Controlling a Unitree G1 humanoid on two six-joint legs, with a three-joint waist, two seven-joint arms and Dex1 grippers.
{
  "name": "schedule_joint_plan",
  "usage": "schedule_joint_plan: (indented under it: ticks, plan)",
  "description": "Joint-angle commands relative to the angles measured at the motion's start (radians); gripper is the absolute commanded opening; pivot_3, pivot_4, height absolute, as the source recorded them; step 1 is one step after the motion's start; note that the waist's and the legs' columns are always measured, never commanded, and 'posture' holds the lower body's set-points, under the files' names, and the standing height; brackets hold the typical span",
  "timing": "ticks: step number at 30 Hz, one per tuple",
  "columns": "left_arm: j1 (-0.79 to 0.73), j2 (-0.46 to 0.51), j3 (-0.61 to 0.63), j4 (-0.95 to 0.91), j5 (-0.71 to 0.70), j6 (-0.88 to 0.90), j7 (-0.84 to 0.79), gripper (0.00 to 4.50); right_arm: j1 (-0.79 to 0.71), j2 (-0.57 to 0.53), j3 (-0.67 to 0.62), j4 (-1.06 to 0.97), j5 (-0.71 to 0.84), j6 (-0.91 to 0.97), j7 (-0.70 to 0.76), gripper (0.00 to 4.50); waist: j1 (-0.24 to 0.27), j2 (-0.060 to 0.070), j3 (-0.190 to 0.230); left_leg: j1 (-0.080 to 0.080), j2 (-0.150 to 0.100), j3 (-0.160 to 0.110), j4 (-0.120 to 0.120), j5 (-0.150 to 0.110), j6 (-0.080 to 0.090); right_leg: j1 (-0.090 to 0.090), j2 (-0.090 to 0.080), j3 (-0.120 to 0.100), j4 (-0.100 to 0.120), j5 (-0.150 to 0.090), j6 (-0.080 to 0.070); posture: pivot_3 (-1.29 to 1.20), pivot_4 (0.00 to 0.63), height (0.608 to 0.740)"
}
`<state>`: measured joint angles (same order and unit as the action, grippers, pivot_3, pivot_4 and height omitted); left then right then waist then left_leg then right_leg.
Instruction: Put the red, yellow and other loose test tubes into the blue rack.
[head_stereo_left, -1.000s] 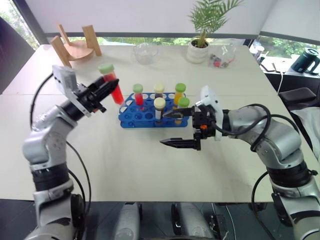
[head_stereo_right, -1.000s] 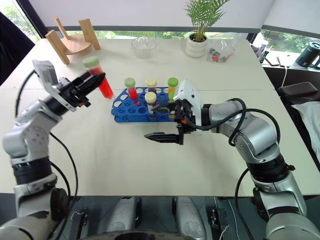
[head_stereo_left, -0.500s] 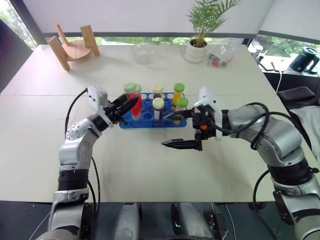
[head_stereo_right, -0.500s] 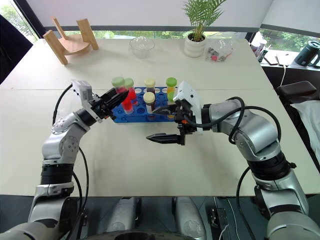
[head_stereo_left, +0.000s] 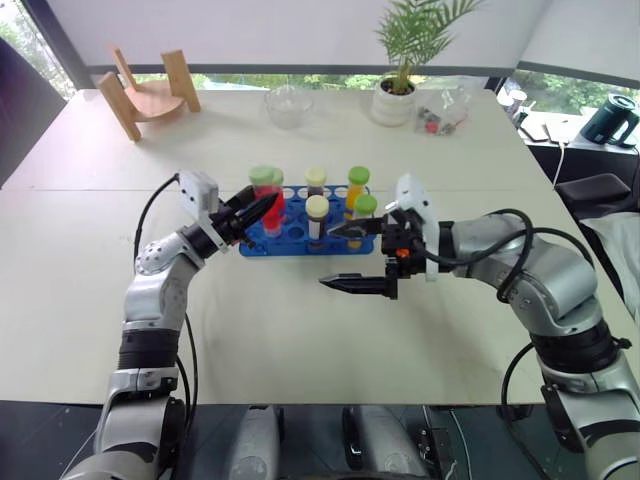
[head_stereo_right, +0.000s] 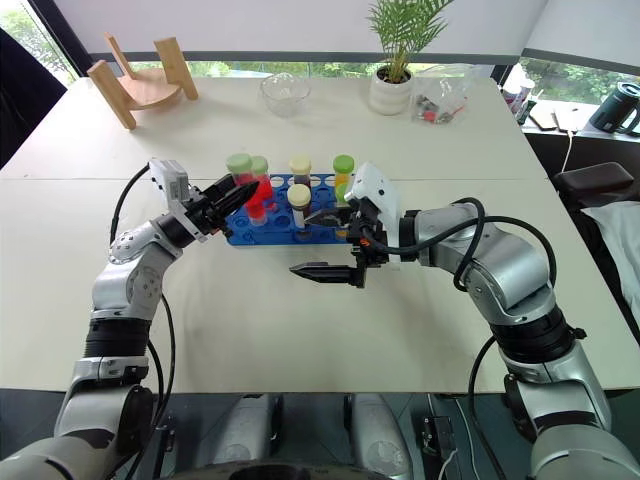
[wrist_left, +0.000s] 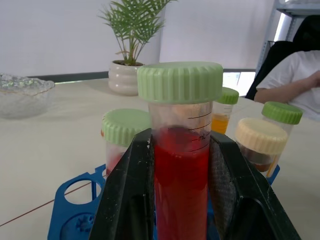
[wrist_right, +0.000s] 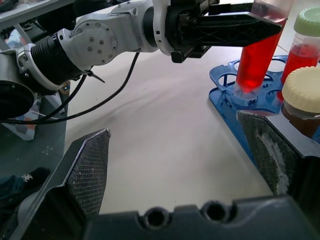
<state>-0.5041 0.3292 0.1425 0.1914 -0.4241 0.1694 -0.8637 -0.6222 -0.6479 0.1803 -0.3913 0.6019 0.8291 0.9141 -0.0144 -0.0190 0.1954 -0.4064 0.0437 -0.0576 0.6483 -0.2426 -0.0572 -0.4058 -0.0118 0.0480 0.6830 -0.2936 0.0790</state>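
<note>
— Where do you look from?

— My two head eyes look forward and down over my arms onto the table (head_stereo_left: 300, 330), the blue rack (head_stereo_left: 290, 230) near centre, toward twelve o'clock.

— And your wrists?

— My left wrist camera sits close behind the red tube (wrist_left: 181, 170). My right one faces across at that same tube and rack, so all views share them.

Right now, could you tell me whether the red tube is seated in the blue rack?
Partly: the left gripper holds the red tube with its bottom tip just entering a blue rack hole.
</note>
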Motion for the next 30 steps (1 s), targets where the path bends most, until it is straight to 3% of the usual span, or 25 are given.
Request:
schedule_joint_plan:
  ticks: [1, 11, 19, 24, 30]
  plan:
    - [0.018, 0.007, -0.022, -0.02, 0.005, -0.001, -0.007, 0.88, 0.001, 0.005, -0.023, -0.024, 0.003, -0.018, -0.003, 4.5, 0.0, 0.0, 0.0, 0.0, 0.0, 0.0, 0.0, 0.0, 0.0, 0.0, 0.0, 0.0, 0.0, 0.0, 0.0, 0.0, 0.15, 0.74]
    - [0.024, 0.012, -0.02, 0.004, 0.026, -0.04, 0.01, 0.88, 0.003, 0.015, -0.018, -0.022, 0.008, -0.011, -0.011, 4.5, -0.002, 0.0, 0.0, 0.0, 0.0, 0.0, -0.001, 0.0, 0.0, 0.0, 0.0, 0.0, -0.001, 0.0, 0.0, 0.0, 0.15, 0.74]
    - [0.014, 0.071, -0.011, -0.035, 0.045, -0.022, 0.02, 4.48, 0.02, 0.012, -0.017, -0.033, 0.017, -0.002, -0.003, 4.5, -0.001, 0.0, 0.0, 0.0, 0.0, 0.0, -0.001, 0.0, 0.0, 0.0, 0.0, 0.0, -0.001, 0.0, 0.0, 0.0, 0.15, 0.74]
    - [0.116, 0.234, 0.015, -0.227, -0.013, 0.165, -0.018, 4.48, 0.092, -0.048, -0.05, -0.064, 0.048, 0.021, 0.032, 4.5, -0.006, 0.001, 0.0, -0.001, 0.001, 0.0, -0.003, 0.0, 0.0, -0.002, 0.0, 0.0, -0.002, 0.0, 0.0, 0.0, 0.15, 0.74]
    - [0.493, 0.509, 0.131, -0.508, -0.163, 0.417, -0.175, 4.48, 0.279, -0.192, -0.039, -0.043, 0.025, -0.007, 0.134, 4.5, -0.007, 0.001, 0.001, -0.001, 0.002, 0.002, -0.005, -0.001, 0.001, -0.002, 0.0, 0.001, -0.005, -0.001, -0.002, 0.0, 0.15, 0.74]
